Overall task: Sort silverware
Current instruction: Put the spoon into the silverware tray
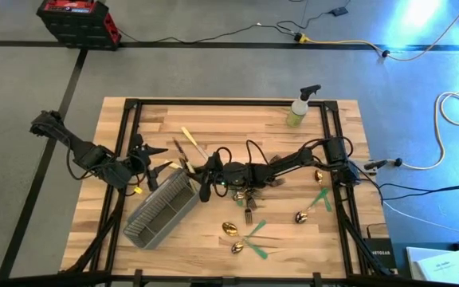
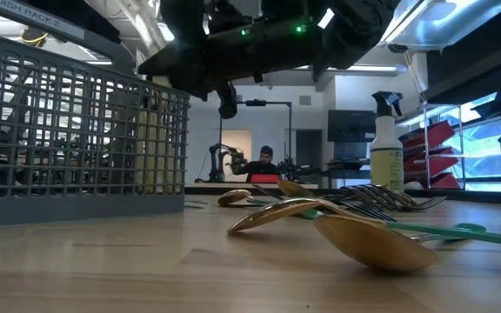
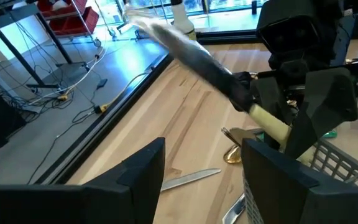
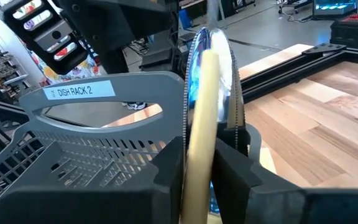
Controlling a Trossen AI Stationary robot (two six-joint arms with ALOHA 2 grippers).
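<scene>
R gripper [image 4: 201, 171] pinches a cream-handled knife [image 4: 202, 106] at the caddy's [image 1: 162, 209] near end, blade up, over the table [image 1: 213, 119] middle. L gripper [image 3: 197, 180] hangs spread and empty just beside the caddy's other side. More spoons [image 1: 230, 229] and forks [image 1: 249, 209] lie loose to the R.

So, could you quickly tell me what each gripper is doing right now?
Left gripper: open, empty, beside the caddy.
Right gripper: shut on a cream-handled knife over the caddy.
</scene>
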